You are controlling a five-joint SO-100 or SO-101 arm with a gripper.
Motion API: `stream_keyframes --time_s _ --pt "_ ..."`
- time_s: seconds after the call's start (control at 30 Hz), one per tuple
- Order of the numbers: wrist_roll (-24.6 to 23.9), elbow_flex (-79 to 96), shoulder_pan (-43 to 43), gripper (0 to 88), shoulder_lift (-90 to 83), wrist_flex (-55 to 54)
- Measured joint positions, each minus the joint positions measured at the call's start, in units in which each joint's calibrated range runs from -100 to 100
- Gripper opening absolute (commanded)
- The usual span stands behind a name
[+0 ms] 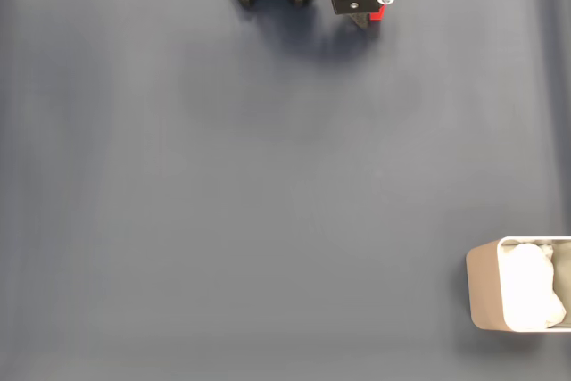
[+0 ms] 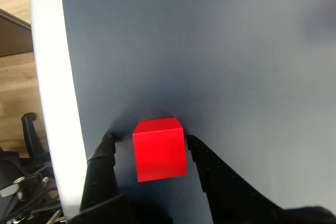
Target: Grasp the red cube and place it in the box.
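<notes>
red cube (image 2: 159,149) sits between our hand's (image 2: 152,144) spread fingers, not yet pinched. lifting it and carrying it to the box (image 1: 486,285) remain, we judge.

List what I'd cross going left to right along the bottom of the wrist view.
Wooden floor → white table edge → left gripper finger → red cube → right gripper finger → bare blue-grey mat.

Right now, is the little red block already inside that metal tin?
No. In the wrist view the red cube sits on the dark mat between the gripper's fingers, while the fixed view shows the box far away.
</notes>
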Motion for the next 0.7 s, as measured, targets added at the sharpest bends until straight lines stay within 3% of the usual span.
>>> stream_keyframes --time_s 0.2,0.47,0.7 --pt "0.0 0.0 -0.7 28.0 0.0 0.0" --pt "-0.1 0.0 -1.6 15.4 -0.3 0.0" --pt "0.1 0.0 -1.6 10.5 -0.3 -0.1"
